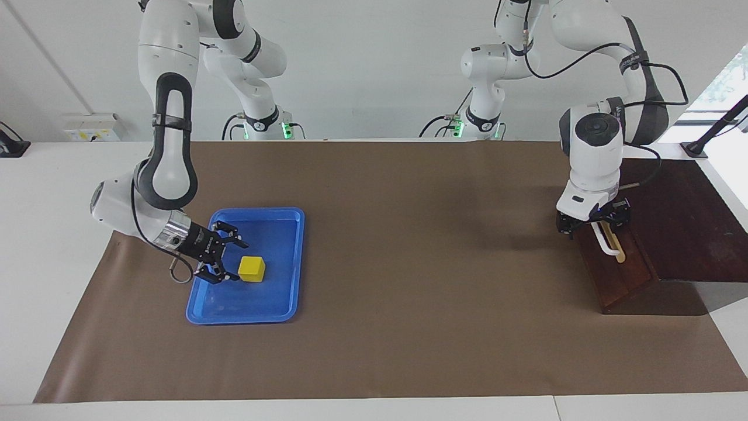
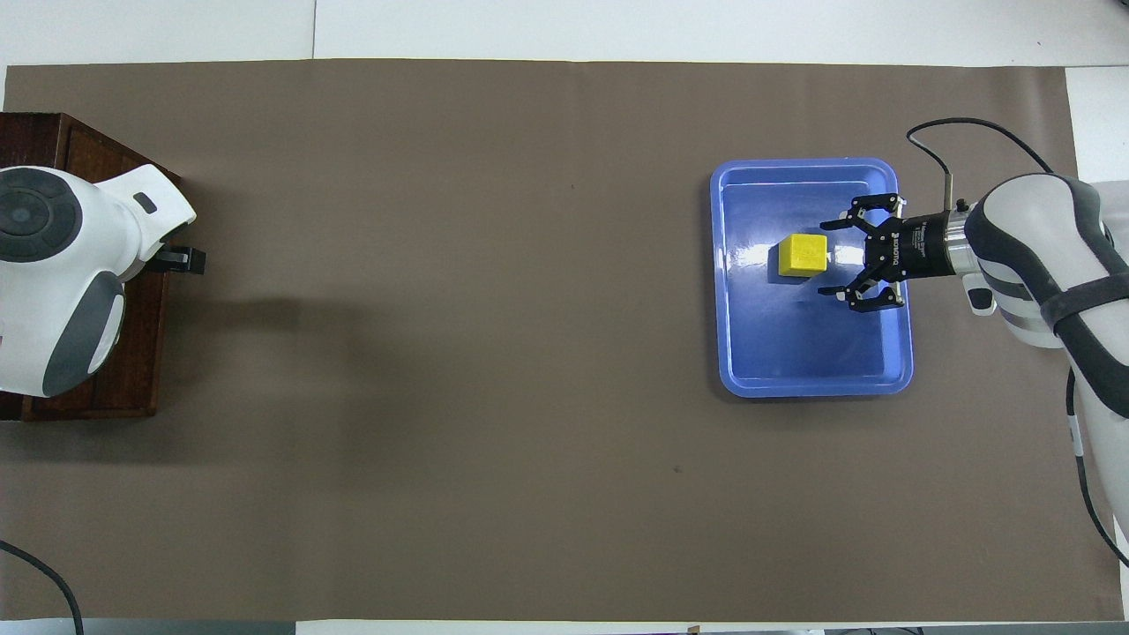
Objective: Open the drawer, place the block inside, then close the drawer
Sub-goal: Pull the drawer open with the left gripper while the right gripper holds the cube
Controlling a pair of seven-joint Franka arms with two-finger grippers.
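The yellow block (image 1: 252, 269) sits in the blue tray (image 1: 245, 318) toward the right arm's end of the table. My right gripper (image 1: 236, 261) is open and low over the tray, right beside the block, its fingertips level with the block's side without gripping it. The overhead view shows the same: the block (image 2: 802, 255), the right gripper (image 2: 831, 258). The drawer (image 1: 619, 275) of the dark wooden box is closed. My left gripper (image 1: 593, 228) is at the upper end of its white bar handle (image 1: 609, 244). In the overhead view the left arm hides the handle.
The wooden box (image 2: 115, 370) stands at the left arm's end of the table, on the brown mat (image 1: 409, 263). The blue tray (image 2: 811, 388) holds only the block. A cable (image 1: 178, 275) loops beside the right wrist.
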